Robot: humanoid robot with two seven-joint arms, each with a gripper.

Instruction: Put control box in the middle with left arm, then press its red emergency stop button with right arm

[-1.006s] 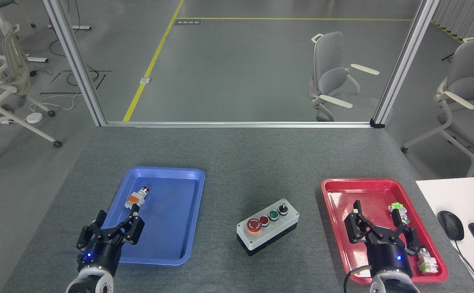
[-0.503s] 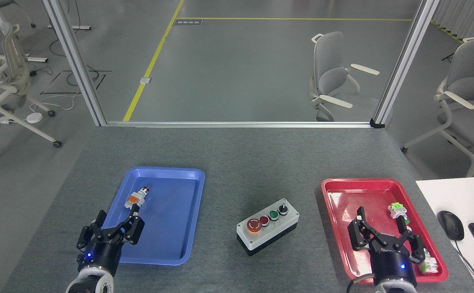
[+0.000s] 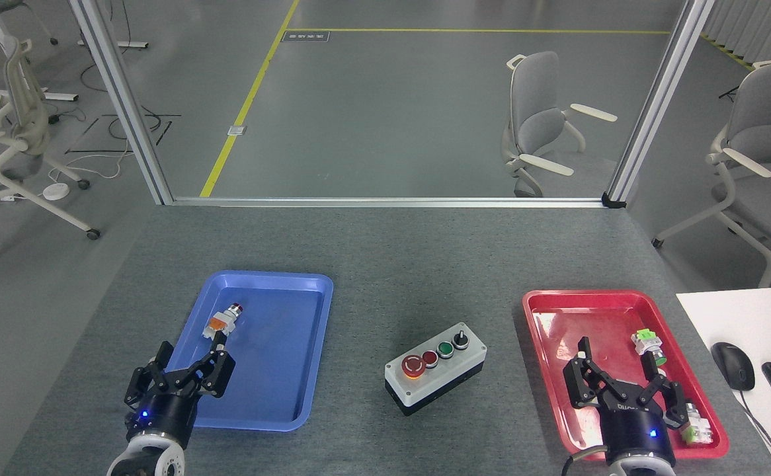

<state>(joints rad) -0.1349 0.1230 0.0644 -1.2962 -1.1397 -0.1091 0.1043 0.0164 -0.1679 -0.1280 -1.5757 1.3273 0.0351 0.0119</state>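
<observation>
Fingers of left gripper (image 3: 184,367) and right gripper (image 3: 627,383) spreading wide, gripping nothing; oblong light-grey control box with black base (image 3: 436,367) already lying on the bare speckled grey felt tabletop (image 3: 385,264) between trays; awaiting right-arm descent onto round red mushroom emergency stop button (image 3: 413,364)

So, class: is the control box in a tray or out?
Out. The control box sits on bare tabletop between the blue tray and red tray.

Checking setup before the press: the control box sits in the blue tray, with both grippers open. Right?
Not quite. The head view shows the control box on the bare tabletop between the blue tray and red tray. The left gripper and right gripper are indeed open.
</observation>
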